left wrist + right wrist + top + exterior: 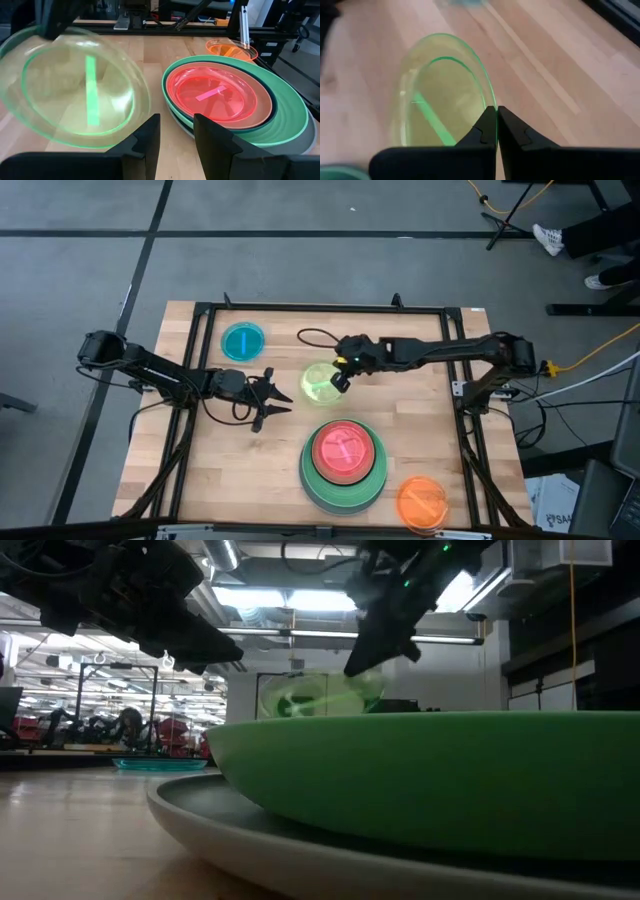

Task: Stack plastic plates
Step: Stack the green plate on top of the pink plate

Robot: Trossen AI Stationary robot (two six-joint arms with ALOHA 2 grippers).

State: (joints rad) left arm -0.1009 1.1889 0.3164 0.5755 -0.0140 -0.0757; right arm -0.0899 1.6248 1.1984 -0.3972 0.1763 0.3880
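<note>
The small lime-patterned plate (318, 383) is in the air mid-table, tilted, with my right gripper (340, 378) shut on its right rim. The stack (343, 462) sits near the table's near edge: a pink plate (212, 94) on top, nested in brown, dark teal, mint green (430, 775) and grey plates. The cyan plate (243, 341) lies flat near the far left. The orange plate (422, 502) lies near the near right corner. My left gripper (272, 392) hovers open, just left of the lime plate, touching nothing. My right gripper (496, 117) pinches the lime plate's rim (487, 97) between its two fingers, at the edge facing the table's right. The fingers come from the right, slanting down. The plate (320, 695) is lifted clear of the table and hangs tilted.
A black frame (200, 360) runs around the wooden table top. Bare wood lies between the lime plate and the stack, and to the left of the stack. A cable (312, 335) loops over the far middle of the table.
</note>
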